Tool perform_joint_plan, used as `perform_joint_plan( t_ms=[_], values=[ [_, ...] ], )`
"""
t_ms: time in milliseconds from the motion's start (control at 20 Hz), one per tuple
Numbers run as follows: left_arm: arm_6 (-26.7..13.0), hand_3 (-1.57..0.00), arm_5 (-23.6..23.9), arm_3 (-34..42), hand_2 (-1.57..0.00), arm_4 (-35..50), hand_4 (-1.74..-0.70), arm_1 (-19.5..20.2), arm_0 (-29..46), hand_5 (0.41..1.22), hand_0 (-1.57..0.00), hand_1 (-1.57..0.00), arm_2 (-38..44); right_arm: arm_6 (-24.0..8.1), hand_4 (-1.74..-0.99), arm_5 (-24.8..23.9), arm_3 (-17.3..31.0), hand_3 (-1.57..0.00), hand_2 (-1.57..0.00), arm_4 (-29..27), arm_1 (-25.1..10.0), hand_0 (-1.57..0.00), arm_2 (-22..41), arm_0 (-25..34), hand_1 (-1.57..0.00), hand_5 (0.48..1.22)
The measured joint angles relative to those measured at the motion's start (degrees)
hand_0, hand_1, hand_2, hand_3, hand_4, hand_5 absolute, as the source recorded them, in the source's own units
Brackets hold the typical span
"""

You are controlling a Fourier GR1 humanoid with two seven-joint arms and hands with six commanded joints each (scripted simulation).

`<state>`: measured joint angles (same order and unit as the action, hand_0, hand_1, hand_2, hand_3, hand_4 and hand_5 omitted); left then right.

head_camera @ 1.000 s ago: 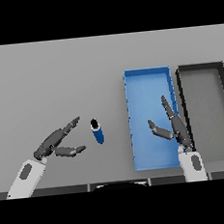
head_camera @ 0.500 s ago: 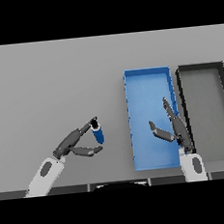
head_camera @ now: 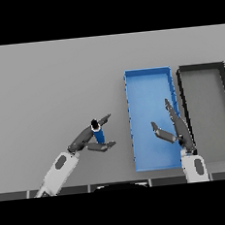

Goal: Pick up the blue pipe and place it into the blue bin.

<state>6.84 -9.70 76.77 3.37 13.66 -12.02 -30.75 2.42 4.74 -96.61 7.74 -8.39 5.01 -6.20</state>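
Note:
The blue pipe, short with a dark top end, stands on the grey table left of the blue bin. My left hand reaches in from the lower left. Its straight fingers pass behind the pipe and the thumb lies in front, so the pipe sits in the gap between them; the hand is open. My right hand hovers open over the right part of the blue bin, fingers pointing away from me and thumb out to the left.
A dark grey bin lies right beside the blue bin, against its right wall. Bare grey table stretches to the left and far side of the pipe.
My left hand has moved right and forward until its fingers and thumb flank the pipe. The pipe and the right hand have barely shifted.

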Motion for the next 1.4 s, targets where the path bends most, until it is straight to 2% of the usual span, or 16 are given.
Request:
perform_joint_plan(
  t_ms=[50, 100, 150, 250, 350, 450, 500, 600, 700, 800, 900, 1150, 1400],
  values=[
    [0.1, -0.20, -0.3, -1.2, -0.21, 0.6, -1.28, -0.4, -0.3, 0.607, 0.00, -0.09, 0.4, 0.1, -1.320, 0.0, 0.0, 0.00, 0.00, 0.0, 0.0, 0.00, 0.1, 0.1, 0.00, 0.664],
    [0.6, -0.47, -0.4, -0.9, -0.39, 1.0, -1.31, -1.2, -0.4, 0.730, -0.09, -0.25, 0.3, -0.1, -1.319, 0.1, 0.0, 0.00, 0.00, -0.2, -0.4, 0.00, -0.4, 0.4, 0.00, 0.663],
    [0.6, -0.69, -0.9, -0.7, -0.63, 2.2, -1.39, -1.0, -0.1, 0.828, -0.34, -0.50, 0.9, 0.1, -1.322, 0.4, 0.3, 0.00, 0.00, -0.6, -0.5, 0.00, -0.5, 0.5, 0.00, 0.666],
    [0.1, -0.98, -0.6, -1.3, -0.97, 3.8, -1.51, -3.0, -0.1, 0.969, -0.78, -0.89, 1.4, 0.0, -1.313, 0.3, 0.1, 0.00, 0.00, 0.2, -0.3, 0.00, 0.1, 0.1, 0.00, 0.665],
    [1.1, -1.18, -1.4, -0.8, -1.18, 3.7, -1.59, -3.7, 0.6, 1.060, -1.07, -1.13, 0.6, -0.1, -1.310, 0.0, 0.2, 0.00, 0.00, 0.6, -0.6, 0.00, 0.0, 0.3, 0.00, 0.665],
    [0.7, -1.31, -0.4, 0.1, -1.32, 3.1, -1.64, -3.5, 1.0, 1.118, -1.25, -1.29, -0.1, -0.2, -1.302, 0.3, -0.5, 0.00, 0.00, 0.1, -0.8, 0.00, -0.2, 0.0, 0.00, 0.666],
    [2.9, -1.35, -0.1, -0.2, -1.37, 2.3, -1.66, -3.4, 0.9, 1.139, -1.31, -1.35, -0.6, -0.8, -1.294, 0.2, -0.2, 0.00, 0.00, 0.2, -0.8, 0.00, -0.2, 0.7, 0.00, 0.666],
    [1.4, -1.40, 0.8, 0.4, -1.44, 2.1, -1.68, -3.8, 0.7, 1.168, -1.41, -1.43, -0.8, -1.0, -1.281, 0.0, -0.1, 0.00, 0.00, 1.0, -0.4, 0.00, 0.6, 0.7, 0.00, 0.663],
    [2.4, -1.43, 1.2, 2.4, -1.49, 2.3, -1.70, -3.4, 0.8, 1.187, -1.47, -1.48, -0.7, -0.4, -1.279, 0.0, 1.4, 0.00, 0.00, 1.1, -0.6, 0.00, 0.1, 1.5, 0.00, 0.656],
    [3.4, -1.45, 1.0, 4.3, -1.52, 3.1, -1.71, -4.3, -0.2, 1.199, -1.50, -1.51, -0.7, -0.4, -1.280, 0.2, 1.1, 0.00, 0.00, 0.9, -0.2, 0.00, 0.5, 1.6, 0.00, 0.660],
    [4.2, -1.45, 0.8, 6.6, -1.54, 3.5, -1.72, -4.7, -0.9, 1.207, -1.53, -1.53, -1.0, 0.9, -1.275, 0.0, 1.0, 0.00, 0.00, 1.4, -0.6, 0.00, 0.4, 1.3, 0.00, 0.666],
    [-0.8, -1.45, 0.1, 11.1, -1.56, 4.6, -1.72, -5.5, -3.6, 1.216, -1.56, -1.56, -1.9, -0.1, -1.272, -0.3, 1.4, 0.00, 0.00, 2.4, -1.2, 0.00, 0.3, 1.4, 0.00, 0.684],
    [-5.3, -1.44, -0.4, 13.9, -1.57, 5.8, -1.73, -4.8, -4.5, 1.219, -1.57, -1.57, -2.0, 2.5, -1.271, 0.5, 0.9, 0.00, 0.00, 2.2, -1.5, 0.00, 0.6, 0.2, 0.00, 0.688]
  ],
)
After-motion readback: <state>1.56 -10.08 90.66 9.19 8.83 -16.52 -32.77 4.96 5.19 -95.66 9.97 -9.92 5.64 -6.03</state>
